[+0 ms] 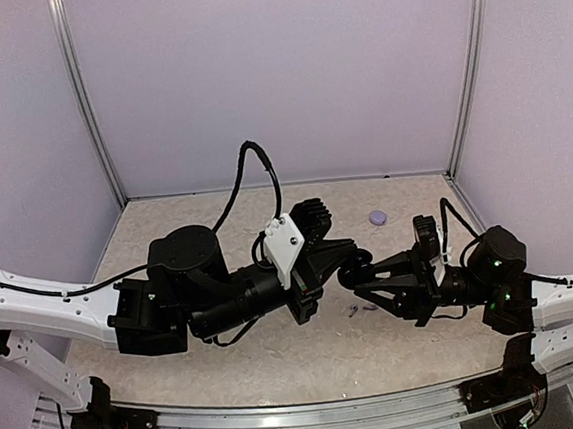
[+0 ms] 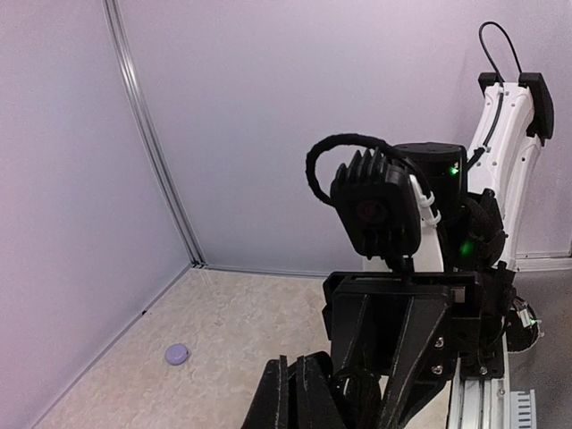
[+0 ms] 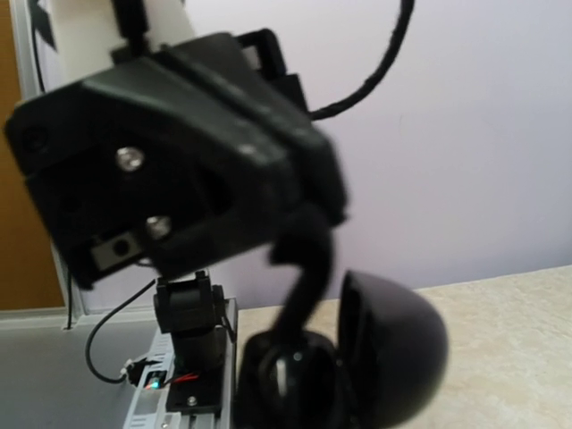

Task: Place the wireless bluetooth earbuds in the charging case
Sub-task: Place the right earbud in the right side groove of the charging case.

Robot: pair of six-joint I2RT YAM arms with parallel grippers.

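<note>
Pale lavender walls (image 1: 274,75) enclose a speckled beige table (image 1: 229,355). My left gripper (image 2: 292,375) has its fingers pressed together. My right gripper (image 1: 361,280) holds the black charging case up against its fingertips, though its wrist view is blurred. A small round lavender puck lies towards the back, apart from both. A tiny pale bit (image 1: 371,306) under my right gripper is too small to name.

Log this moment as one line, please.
charging case: held in right gripper, above the table | left fingers: shut | right fingers: close to left fingers, mid-table, holding case
</note>
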